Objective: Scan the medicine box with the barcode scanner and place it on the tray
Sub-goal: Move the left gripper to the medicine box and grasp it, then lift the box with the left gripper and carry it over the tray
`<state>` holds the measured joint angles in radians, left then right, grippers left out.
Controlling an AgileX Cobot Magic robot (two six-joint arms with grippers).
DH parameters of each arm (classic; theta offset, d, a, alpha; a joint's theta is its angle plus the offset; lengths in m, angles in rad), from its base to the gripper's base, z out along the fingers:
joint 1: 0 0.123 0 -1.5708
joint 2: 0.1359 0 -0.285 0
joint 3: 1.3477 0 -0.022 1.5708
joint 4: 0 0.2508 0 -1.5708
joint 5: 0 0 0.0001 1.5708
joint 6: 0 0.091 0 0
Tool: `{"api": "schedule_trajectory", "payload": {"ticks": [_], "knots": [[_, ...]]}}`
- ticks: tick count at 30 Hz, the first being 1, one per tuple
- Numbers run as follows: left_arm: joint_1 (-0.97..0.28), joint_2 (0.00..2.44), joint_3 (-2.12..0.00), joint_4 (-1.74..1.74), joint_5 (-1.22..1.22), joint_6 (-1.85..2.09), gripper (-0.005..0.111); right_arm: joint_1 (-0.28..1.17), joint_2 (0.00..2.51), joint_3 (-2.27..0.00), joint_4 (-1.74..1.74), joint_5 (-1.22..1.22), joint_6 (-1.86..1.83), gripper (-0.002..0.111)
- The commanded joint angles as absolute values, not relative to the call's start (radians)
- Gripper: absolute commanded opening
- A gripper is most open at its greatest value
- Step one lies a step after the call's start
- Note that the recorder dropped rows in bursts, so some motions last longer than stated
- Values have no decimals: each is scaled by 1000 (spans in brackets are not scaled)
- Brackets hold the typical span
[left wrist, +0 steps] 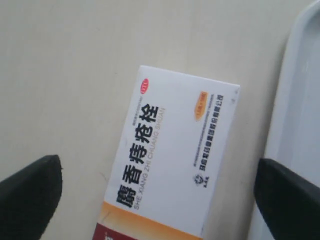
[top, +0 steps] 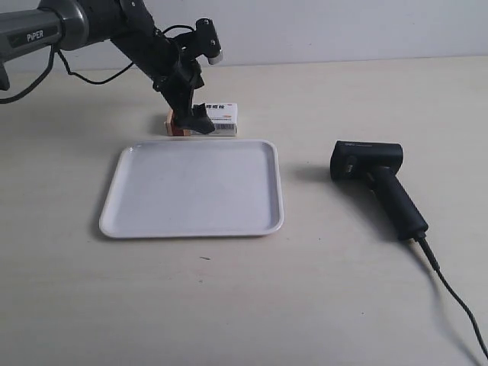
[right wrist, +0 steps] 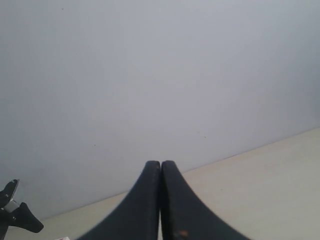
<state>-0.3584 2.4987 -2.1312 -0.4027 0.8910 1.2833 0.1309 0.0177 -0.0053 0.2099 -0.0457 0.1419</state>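
The medicine box [top: 219, 118] lies flat on the table just behind the tray [top: 191, 221], white with a red and tan end. My left gripper [top: 191, 120] is lowered over that end. In the left wrist view the medicine box [left wrist: 170, 165] lies face up with black lettering, and my left gripper [left wrist: 160, 200] is open with a black finger on either side, both clear of it. The tray's rim [left wrist: 300, 100] runs beside the box. The barcode scanner [top: 377, 183] lies on the table to the tray's right. My right gripper [right wrist: 160, 163] is shut on nothing and faces the wall.
The scanner's black cable [top: 457, 305] trails toward the exterior view's lower right corner. A pale wall [top: 343, 30] closes the table's far edge. The right arm is out of the exterior view; part of the left arm [right wrist: 15, 215] shows in the right wrist view.
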Motion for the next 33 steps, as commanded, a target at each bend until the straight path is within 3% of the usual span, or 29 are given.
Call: {"api": "schedule_trajectory", "payload": {"ticks": [1, 8, 11, 21, 26, 31, 33], "knots": [[-358, 2514, -2140, -428, 859, 1301, 105, 134, 11, 0, 202, -56, 123, 0], [-344, 2530, -2140, -432, 847, 1301, 102, 134, 11, 0, 202, -56, 123, 0], [-328, 2536, -2140, -457, 831, 1301, 95, 134, 11, 0, 202, -56, 123, 0], [-311, 2571, -2140, -468, 804, 1301, 32, 134, 11, 0, 202, -57, 121, 0], [-313, 2570, -2140, -476, 795, 1301, 20, 134, 11, 0, 202, -59, 119, 0], [-313, 2509, -2140, -474, 793, 1253, 0, 134, 11, 0, 202, -66, 100, 0], [-313, 2460, -2140, -476, 823, 1227, 0, 134, 11, 0, 202, -74, 94, 0]]}}
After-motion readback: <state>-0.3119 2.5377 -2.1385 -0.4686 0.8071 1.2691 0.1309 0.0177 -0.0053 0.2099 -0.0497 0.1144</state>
